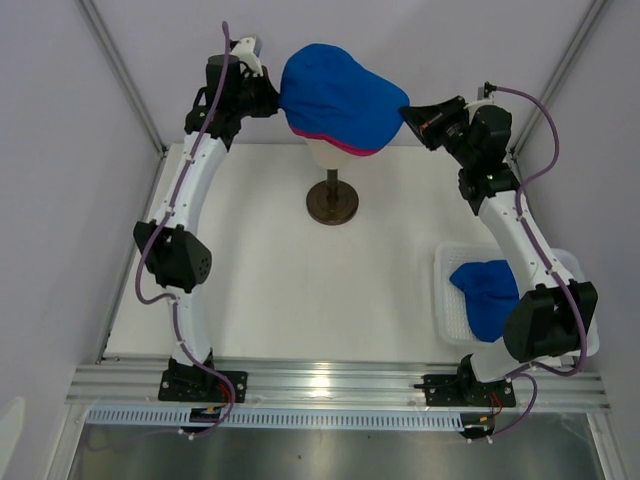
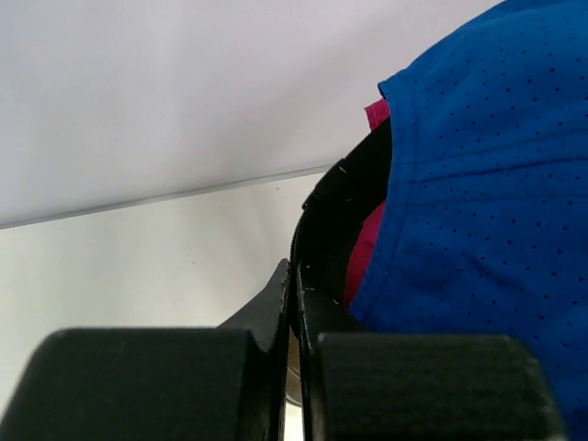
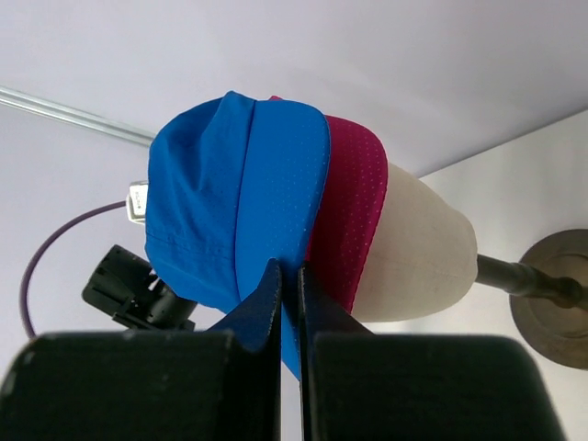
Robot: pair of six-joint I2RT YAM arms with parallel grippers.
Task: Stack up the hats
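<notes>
A royal blue hat [image 1: 340,95] sits over a magenta-pink hat [image 1: 345,147] on the cream mannequin head [image 1: 328,153]. My left gripper [image 1: 272,100] is shut on the blue hat's back strap [image 2: 344,197], at the hat's left side. My right gripper [image 1: 410,113] is shut on the blue hat's brim edge [image 3: 292,266], at its right side. In the right wrist view the blue hat [image 3: 230,197] overlaps the pink hat [image 3: 349,211]. Another blue hat [image 1: 485,295] lies in the white basket [image 1: 447,295].
The mannequin head stands on a dark round stand [image 1: 332,203] at the table's back centre. The white mesh basket sits at the right, beside the right arm. Pale walls close in behind and on both sides.
</notes>
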